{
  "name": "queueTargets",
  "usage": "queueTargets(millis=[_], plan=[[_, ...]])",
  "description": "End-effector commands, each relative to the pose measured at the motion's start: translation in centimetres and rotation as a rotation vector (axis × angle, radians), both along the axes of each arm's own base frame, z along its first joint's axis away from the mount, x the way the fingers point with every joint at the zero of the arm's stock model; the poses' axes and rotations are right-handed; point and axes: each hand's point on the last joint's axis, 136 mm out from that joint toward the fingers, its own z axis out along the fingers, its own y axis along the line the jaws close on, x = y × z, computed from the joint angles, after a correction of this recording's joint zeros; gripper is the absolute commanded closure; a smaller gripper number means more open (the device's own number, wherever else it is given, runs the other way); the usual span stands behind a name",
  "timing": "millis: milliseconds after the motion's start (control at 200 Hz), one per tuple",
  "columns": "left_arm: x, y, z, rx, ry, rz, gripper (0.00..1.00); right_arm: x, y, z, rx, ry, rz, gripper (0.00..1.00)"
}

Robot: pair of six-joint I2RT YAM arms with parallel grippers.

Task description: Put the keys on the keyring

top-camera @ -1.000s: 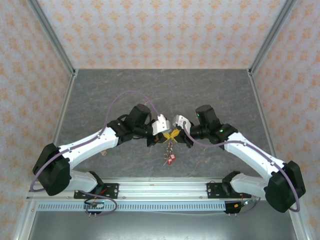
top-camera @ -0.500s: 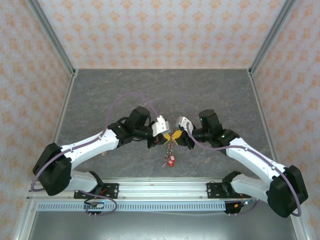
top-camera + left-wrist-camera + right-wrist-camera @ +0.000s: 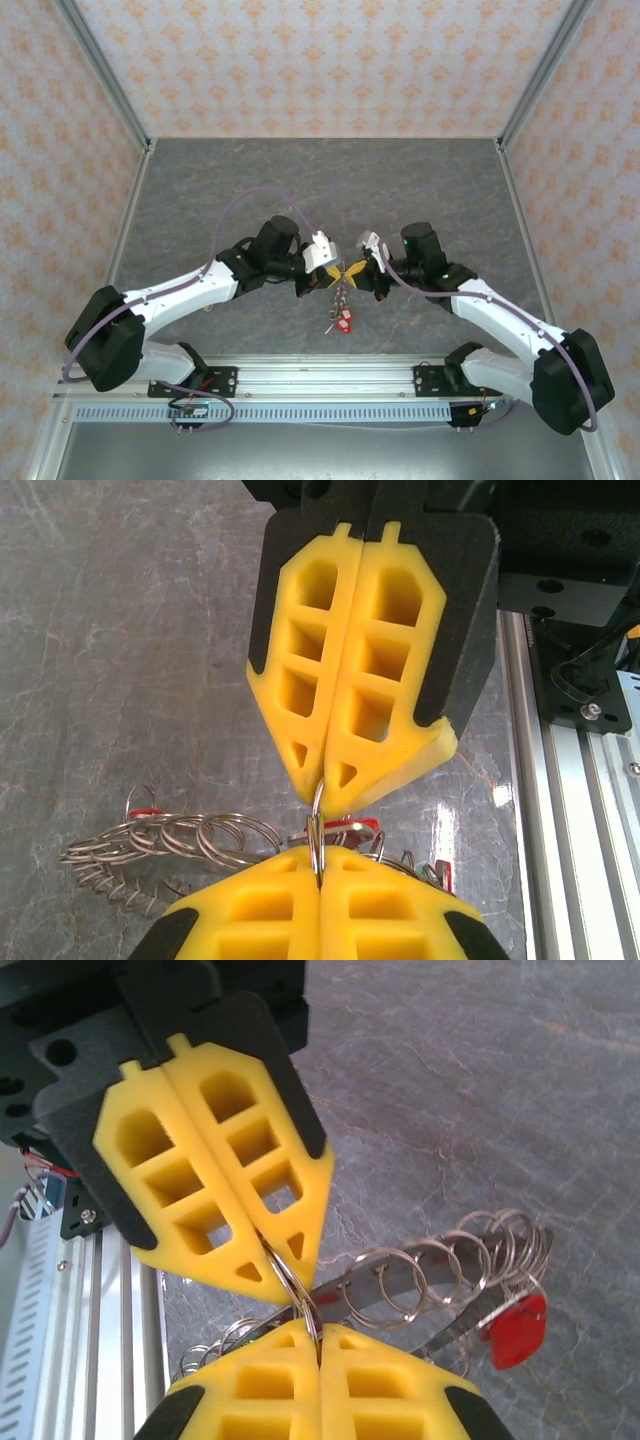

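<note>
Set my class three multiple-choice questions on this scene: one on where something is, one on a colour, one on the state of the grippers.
1. Where do the left gripper and the right gripper meet?
A. Tip to tip above the table
B. Against the back wall
C. On the front rail

2. What colour are the fingers?
A. Blue
B. Yellow
C. White

3. How do the grippers stand?
A. Both wide open
B. One open, one shut
C. Both shut on a thin metal ring

Answers: 1 A, the tips face each other over the grey table. 2 B, both wrist views show yellow fingers. 3 C, each pair is closed with the ring running into its seam.
</note>
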Motion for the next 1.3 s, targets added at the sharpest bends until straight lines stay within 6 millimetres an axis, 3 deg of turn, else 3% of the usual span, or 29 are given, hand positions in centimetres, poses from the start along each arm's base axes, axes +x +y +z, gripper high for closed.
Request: queueTargets(millis=[0, 285, 365, 525, 711, 1291], plan=[[0.0, -0.8, 3.1, -0.102, -0.07, -0.016, 1.0, 1.4, -1.2, -1.7, -0.048, 0.1, -0.127, 1.0], [0.6, -1.1, 2.7, -0.119, -0.068, 0.002, 1.0, 1.7, -1.8, -2.7, -0.048, 0.159, -0.209, 0.96], [0.5, -1.2, 2.7, -0.12, -0.06, -0.005, 1.0, 1.8, -1.6, -1.7, -0.031, 0.133, -0.197, 0.87], [0.1, -1.2, 2.7, -0.099, -0.05, -0.025, 1.0, 1.7, -1.2, 1.2, 0.004, 0.004, -0.132, 0.82], [-0.2, -1.2, 3.0, -0.093, -0.042, -0.044, 1.0, -0.4, -0.4, 3.3, 0.041, -0.206, 0.066, 0.79], [-0.4, -1.4, 3.4, -0.091, -0.042, -0.055, 1.0, -0.5, 0.6, 2.4, 0.003, -0.199, 0.198, 0.8]])
